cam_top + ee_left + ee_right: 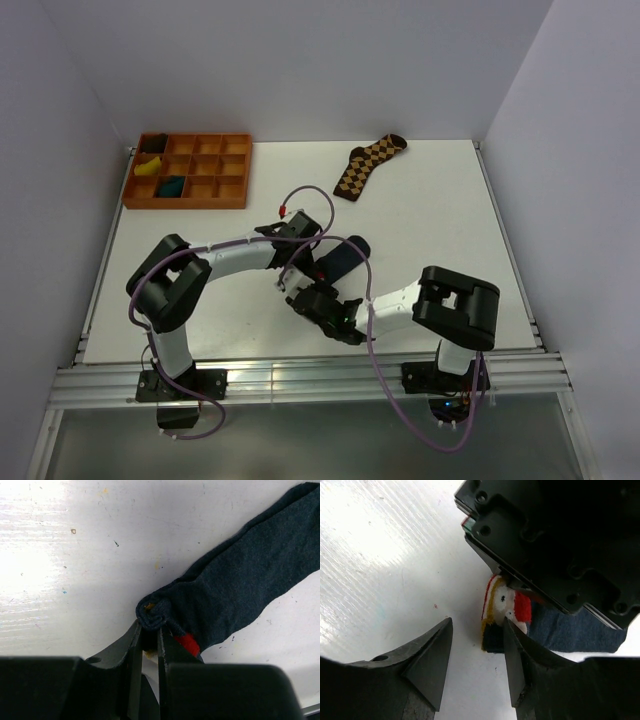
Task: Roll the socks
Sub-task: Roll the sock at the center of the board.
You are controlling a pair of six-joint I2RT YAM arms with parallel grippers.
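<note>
left gripper [149,634] is pinched narrow on the rolled end of the dark teal sock [240,575], whose long axis runs diagonally away from that gripper; right gripper [477,625] (jaws wide, empty) waits just beside it, the cartoon patch [507,602] against one finger.

**Sock end pinched in narrow jaws**

The left gripper [150,631] rises from the bottom edge, its jaws nearly together and closed on the curled end of a dark teal sock [240,575]. The sock runs diagonally up to the right corner, flat on the white, speckled table [75,580]. A red patch [187,644] shows just beside the right-hand finger.
</note>
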